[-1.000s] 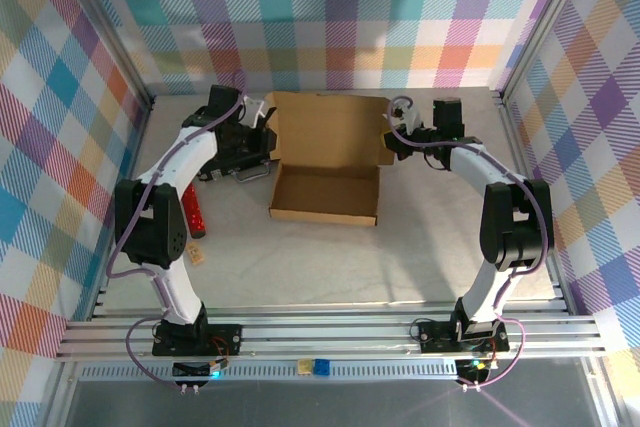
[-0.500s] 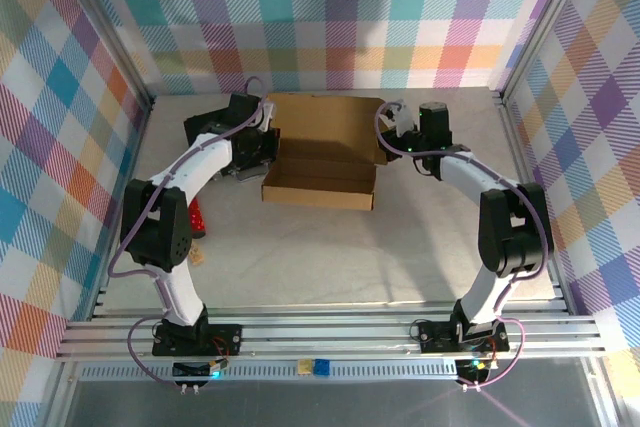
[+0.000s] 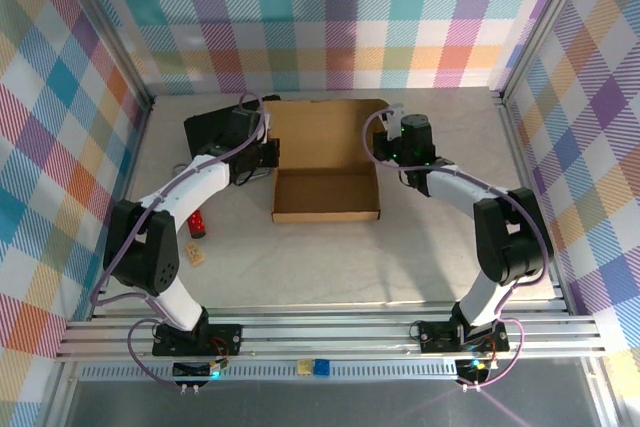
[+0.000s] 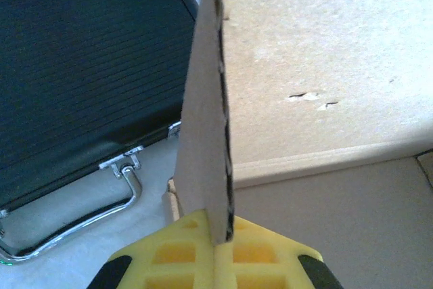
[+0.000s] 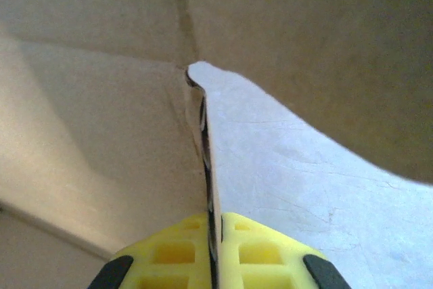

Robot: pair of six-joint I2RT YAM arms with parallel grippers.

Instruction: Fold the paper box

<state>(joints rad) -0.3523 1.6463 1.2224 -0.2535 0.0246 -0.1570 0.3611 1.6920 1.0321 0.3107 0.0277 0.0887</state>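
Brown corrugated cardboard, the paper box (image 3: 325, 197) sits open at the far middle of the table (image 3: 400, 257), just beside the black case (image 3: 208, 127). The left gripper (image 4: 218, 252) is clamped edge-on on the box's upright left flap, and the right gripper (image 5: 213, 252) pinches the right flap. The step in hand looks like raising the side flaps. Next, both arms would need to swing them inward together without dragging the box.
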